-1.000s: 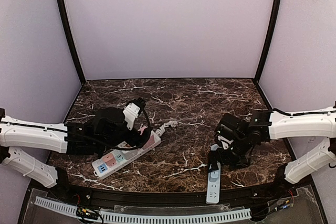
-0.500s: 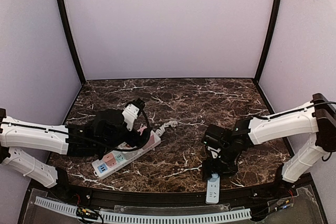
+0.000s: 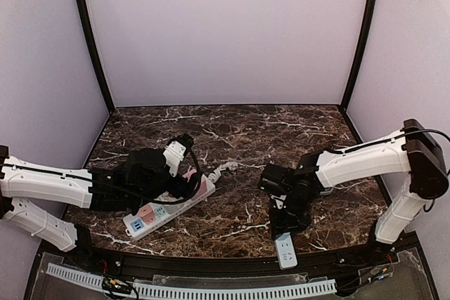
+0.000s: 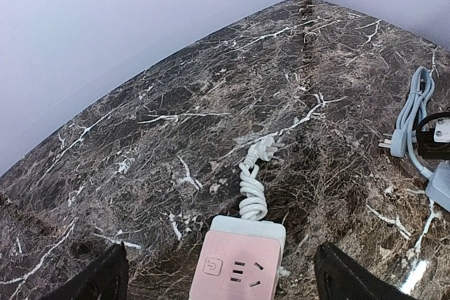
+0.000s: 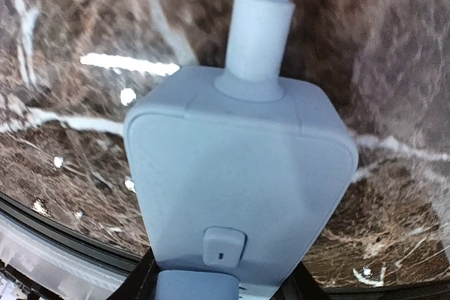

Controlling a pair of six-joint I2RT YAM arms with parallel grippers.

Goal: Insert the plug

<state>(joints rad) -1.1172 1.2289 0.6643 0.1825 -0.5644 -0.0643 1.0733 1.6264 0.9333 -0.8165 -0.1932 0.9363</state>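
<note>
While going by the left wrist view, can make out a white plug (image 4: 266, 149) lying flat on the marble table (image 4: 140, 103), prongs pointing away from the pink power strip (image 4: 242, 268), tied to it by a short twisted-up cord (image 4: 251, 191). Sitting near that strip, not in any socket. Also spotted a 2nd, grey-blue plug (image 4: 395, 142) well off to the right, trailing a cable (image 4: 415, 103) of the same colour. Can't say for sure which to insert; guessing the white 1.

As for the left gripper (image 4: 221, 280): spread wide, gripping nothing, hanging over the pink strip's end with 1 finger (image 4: 91, 282) showing on either side. For the right gripper (image 3: 283, 210): seemingly clamped on the cable end of a grey-blue strip (image 5: 239, 166) down at the near table edge, though tough to see the fingertips themselves from its wrist camera.

Handling-wise, probably dead light and rigid, being moulded plastic, and a bit slick. Expect the cord to be the annoying part: springy, likely to tug the plug round once lifted. Best to pinch across the flat sides of the plug body, behind the prongs, never by the cord or the pins. Worth pinning down the receiving strip too, being light enough to skate on polished marble under a push.
</note>
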